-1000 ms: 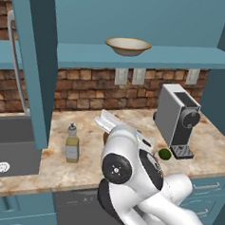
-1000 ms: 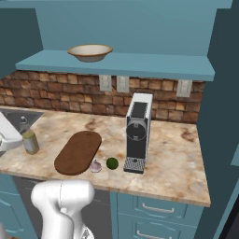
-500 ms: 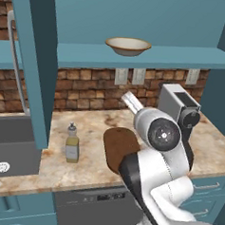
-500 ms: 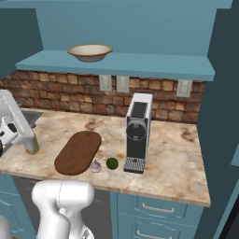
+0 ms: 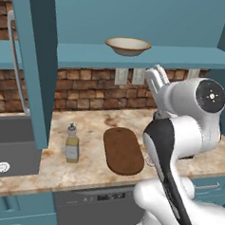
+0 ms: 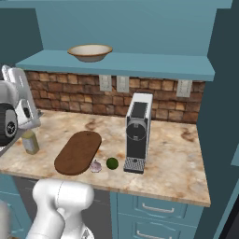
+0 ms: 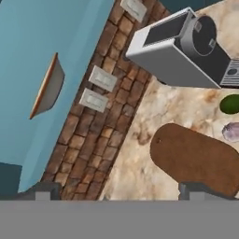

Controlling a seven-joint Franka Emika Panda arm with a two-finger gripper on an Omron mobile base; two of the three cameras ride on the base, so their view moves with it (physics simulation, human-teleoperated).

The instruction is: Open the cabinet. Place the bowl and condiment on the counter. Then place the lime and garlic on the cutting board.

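The teal cabinet stands open, its door point(image 5: 35, 56) swung out at the left. Inside, the bowl point(image 5: 128, 45) point(image 6: 90, 52) point(image 7: 46, 88) rests on the cabinet's bottom shelf. The condiment point(image 5: 72, 143) point(image 6: 30, 141) stands on the counter point(image 5: 91, 167), left of the cutting board point(image 5: 122, 150) point(image 6: 78, 151) point(image 7: 196, 156). Garlic point(image 6: 95, 166) point(image 7: 232, 131) and lime point(image 6: 112, 163) point(image 7: 230, 103) lie on the counter just off the board's end. My gripper point(image 5: 154, 73) point(image 6: 10, 74) point(image 7: 119, 191) is open and holds nothing, raised in front of the brick wall below the shelf, right of the bowl.
A coffee machine point(image 6: 137, 132) point(image 7: 182, 51) stands right of the lime. Wall outlets point(image 6: 114, 83) sit under the shelf. A grey sink point(image 5: 7, 150) lies left of the condiment. The open door's handle point(image 5: 15, 62) hangs at the far left.
The arm has swung up and to the right, away from the condiment, lifting the open gripper to just under the shelf. The objects have stayed put.
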